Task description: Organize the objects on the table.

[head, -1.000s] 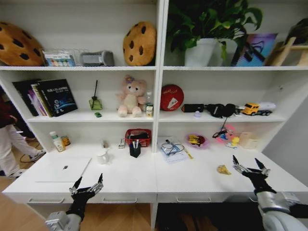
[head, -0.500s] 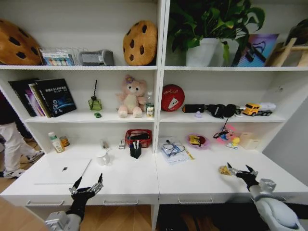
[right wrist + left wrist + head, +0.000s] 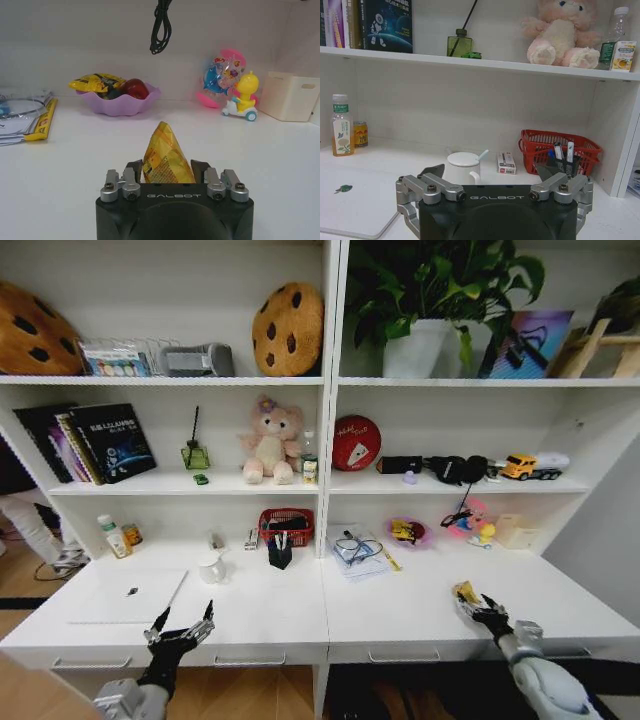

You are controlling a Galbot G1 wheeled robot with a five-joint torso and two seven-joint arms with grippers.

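A crumpled yellow scrap stands on the white table right of the middle. My right gripper is closing on it, one finger on each side; the head view has the gripper just behind the scrap. At the table's front left, my left gripper hangs open with nothing in it, near the silver laptop. The black pen cup with pens stands mid-table. A tiny green toy car and a clear bottle sit on the shelf above.
A white mug and a red basket stand behind the left gripper. Beyond the scrap are a purple bowl, a duck toy, a beige box and papers. A black cable hangs down.
My right gripper has moved left and forward over the table to the yellow scrap and is closing around it. The left gripper has stayed put.
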